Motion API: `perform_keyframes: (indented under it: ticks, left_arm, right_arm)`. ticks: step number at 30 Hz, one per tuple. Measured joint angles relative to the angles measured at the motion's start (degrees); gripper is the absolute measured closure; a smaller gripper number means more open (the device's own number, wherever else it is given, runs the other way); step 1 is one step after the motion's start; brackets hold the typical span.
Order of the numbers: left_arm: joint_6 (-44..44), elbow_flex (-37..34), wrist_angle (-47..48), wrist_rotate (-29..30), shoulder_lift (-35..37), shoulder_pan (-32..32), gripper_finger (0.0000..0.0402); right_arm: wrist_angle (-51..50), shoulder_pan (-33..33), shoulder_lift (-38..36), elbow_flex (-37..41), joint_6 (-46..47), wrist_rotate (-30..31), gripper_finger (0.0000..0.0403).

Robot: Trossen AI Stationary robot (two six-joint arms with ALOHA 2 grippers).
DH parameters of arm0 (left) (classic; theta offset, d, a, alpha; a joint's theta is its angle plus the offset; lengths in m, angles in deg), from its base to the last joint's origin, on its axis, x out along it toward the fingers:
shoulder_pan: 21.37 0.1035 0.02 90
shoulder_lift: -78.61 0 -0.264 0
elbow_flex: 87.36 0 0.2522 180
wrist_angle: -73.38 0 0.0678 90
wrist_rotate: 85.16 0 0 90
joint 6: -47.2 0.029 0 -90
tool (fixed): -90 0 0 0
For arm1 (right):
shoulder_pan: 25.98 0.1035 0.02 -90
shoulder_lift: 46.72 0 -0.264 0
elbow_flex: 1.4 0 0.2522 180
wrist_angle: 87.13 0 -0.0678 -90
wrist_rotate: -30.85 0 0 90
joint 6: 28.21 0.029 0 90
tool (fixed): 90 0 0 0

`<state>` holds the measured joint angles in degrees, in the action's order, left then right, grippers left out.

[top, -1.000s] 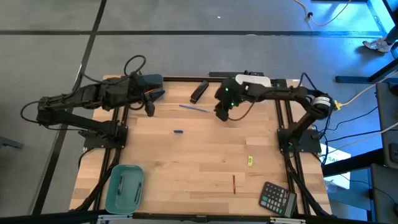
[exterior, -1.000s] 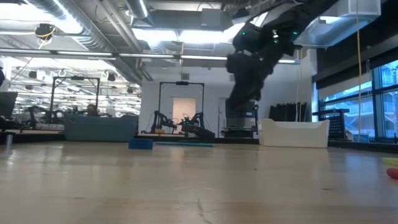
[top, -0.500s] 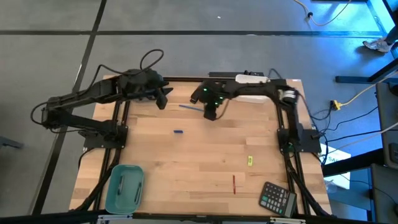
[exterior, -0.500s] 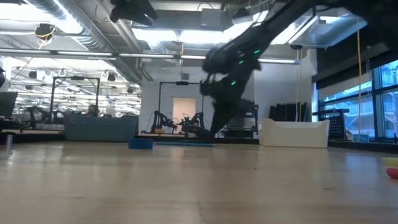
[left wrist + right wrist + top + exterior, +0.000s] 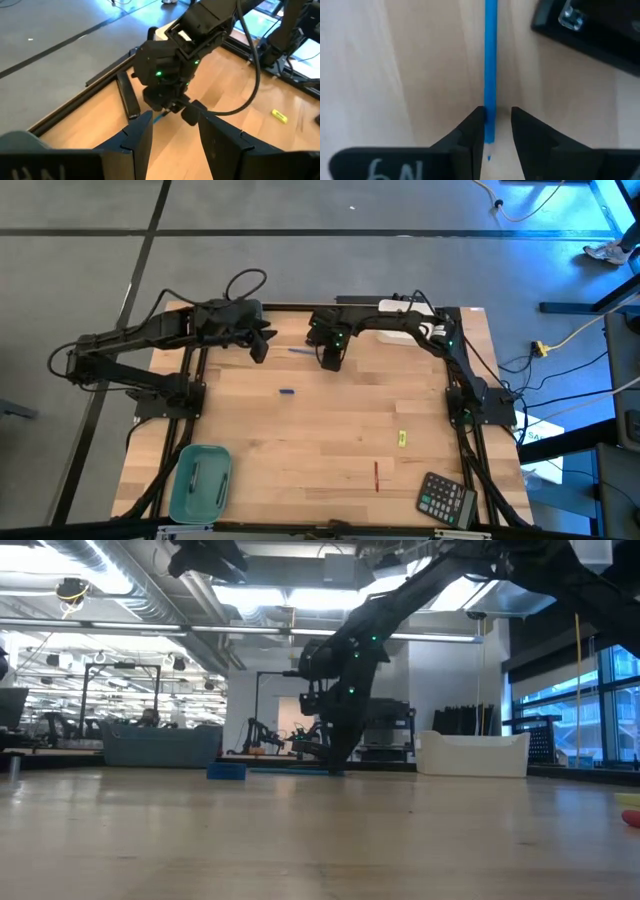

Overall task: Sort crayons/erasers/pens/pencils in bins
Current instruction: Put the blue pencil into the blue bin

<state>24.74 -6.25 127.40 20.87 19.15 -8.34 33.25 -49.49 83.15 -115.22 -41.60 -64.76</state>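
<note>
Right tool (image 5: 492,131) down at far edge of pale wooden bench (image 5: 330,430), fingers nearly closed around thin bright blue pencil (image 5: 490,65) lying flat. Left tool (image 5: 172,137) spread open, raised nearby.

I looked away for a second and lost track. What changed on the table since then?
The right gripper swung left along the far edge and now straddles the blue pencil, fingers nearly closed. The left gripper moved right toward it. The teal bin, calculator and pencil stayed put.

left tool (image 5: 258,346) raised, fingers apart | right tool (image 5: 329,361) lowered, fingers narrowly parted
</note>
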Motion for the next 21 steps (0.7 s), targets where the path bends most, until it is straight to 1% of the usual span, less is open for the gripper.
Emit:
perform_keyframes:
  ticks: [4,8,11,15,21]
  left_arm:
    - [0.0,0.0,0.1,1.8,0.0,-0.1,0.025]
    - [0.1,0.0,0.1,2.5,0.0,0.2,0.025]
    - [0.1,0.0,0.1,2.5,0.0,0.6,0.025]
    - [0.1,0.0,0.1,2.5,0.0,0.6,0.025]
    - [0.1,0.0,0.5,1.1,0.0,0.6,0.025]
  right_arm:
    - [-1.8,0.0,0.1,0.0,-0.8,1.4,0.0328]
    - [-2.7,0.0,0.4,-0.1,-0.9,1.4,0.0356]
    - [-3.0,0.4,0.6,-0.2,-1.1,2.3,0.037]
    - [-3.6,0.6,0.7,-0.2,-1.4,2.2,0.0376]
    - [-8.0,0.8,0.7,-0.2,-0.3,1.3,0.0376]
